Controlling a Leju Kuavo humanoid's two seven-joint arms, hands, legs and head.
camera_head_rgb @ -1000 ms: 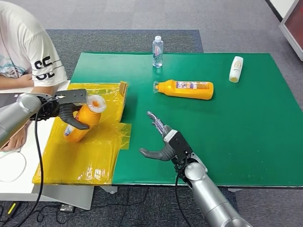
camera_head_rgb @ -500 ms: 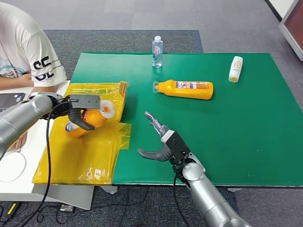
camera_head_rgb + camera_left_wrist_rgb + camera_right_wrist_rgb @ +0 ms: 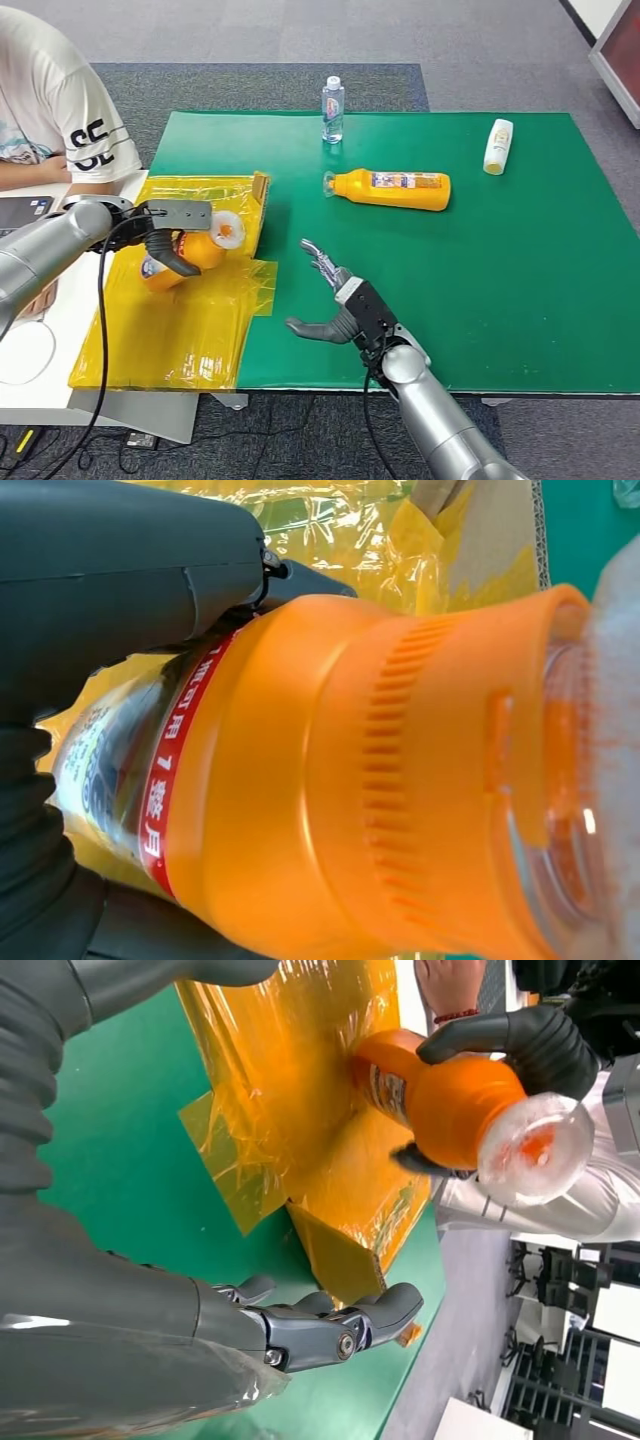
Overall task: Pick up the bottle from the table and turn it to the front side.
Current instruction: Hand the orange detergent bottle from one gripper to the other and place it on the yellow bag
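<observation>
Now left hand (image 3: 162, 240) grips orange bottle (image 3: 185, 250); right hand (image 3: 340, 305) splayed.

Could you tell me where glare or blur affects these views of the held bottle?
Left wrist view: the orange bottle is very close, its clear cap end washed out white. Head view: the yellow plastic sheet glints. Right wrist view: the left hand and bottle look sharp.

The centre and right of the green table (image 3: 528, 280) lie bare, leaving wide room around the right hand (image 3: 332, 300), which hovers with fingers spread. Across the upper middle, an orange bottle (image 3: 392, 189) lies on its side, a water bottle (image 3: 333, 108) stands at the far edge, and a white bottle (image 3: 498, 146) lies upper right. At left, crinkled yellow plastic sheet (image 3: 181, 320) covers the surface, a person (image 3: 53, 110) sitting close behind it.
</observation>
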